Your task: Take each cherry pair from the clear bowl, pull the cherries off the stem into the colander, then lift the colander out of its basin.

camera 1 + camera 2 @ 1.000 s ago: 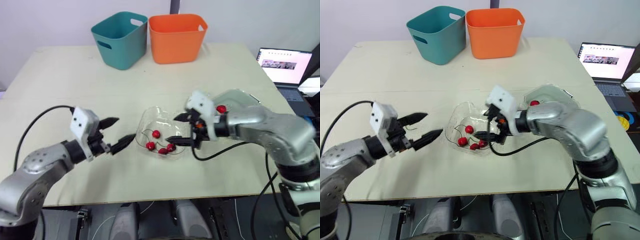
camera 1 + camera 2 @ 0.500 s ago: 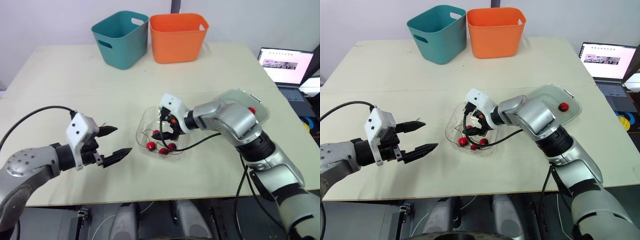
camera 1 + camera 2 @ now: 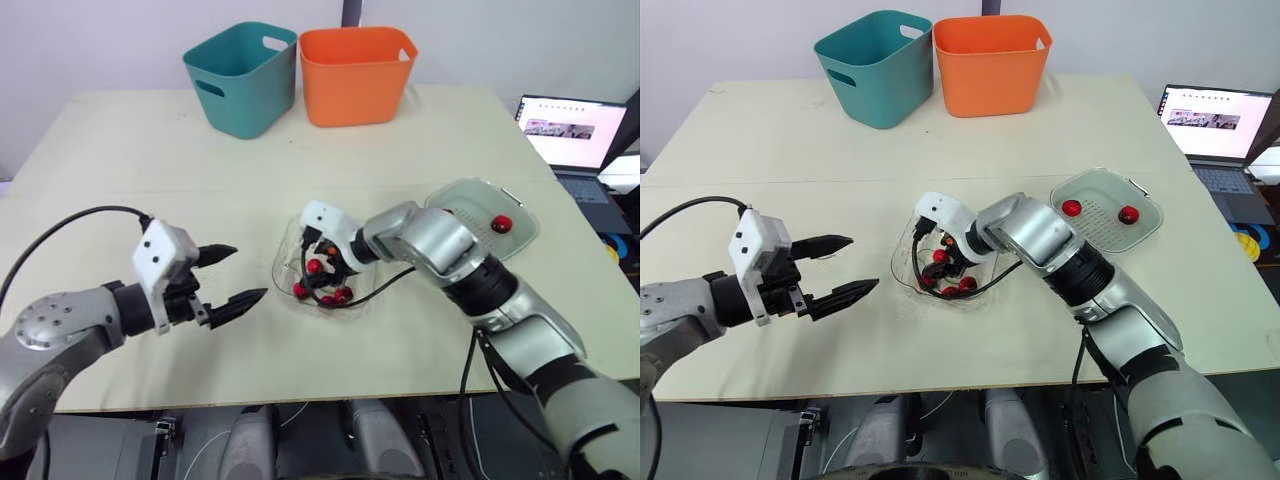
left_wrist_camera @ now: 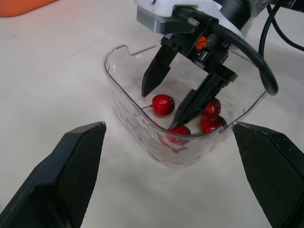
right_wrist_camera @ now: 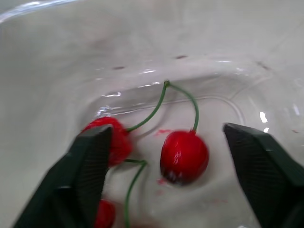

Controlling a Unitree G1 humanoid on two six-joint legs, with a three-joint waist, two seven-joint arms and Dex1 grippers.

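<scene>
— Between the spread fingers of your right gripper point(image 4: 161, 109), what is lying there?

— A cherry pair point(image 5: 184, 156) is lying on the floor of the clear bowl point(image 4: 137, 128). One cherry is sitting midway between the fingers, the other partly hiding behind one finger. That gripper is standing inside the bowl with its fingers wide, gripping nothing. Other cherries point(image 4: 209, 124) are lying just beside one fingertip.

— How is it going to handle?

— Lightly, I judge. The fruit is small, round and glossy, so it is likely to slip from a pinch, and the stem point(image 5: 165, 85) is thin and bendy. The fork where the two stems are meeting looks safest to take. Your left gripper point(image 3: 247, 272) is hovering near the bowl, equally wide and empty. Well off to the right gripper's right, the colander point(image 3: 1102, 205) is holding two cherries.

— Any writing?

— None is showing on the teal bin point(image 3: 875, 65) or the orange bin point(image 3: 990, 60). The laptop point(image 3: 1210, 120) screen is too small to read.
</scene>
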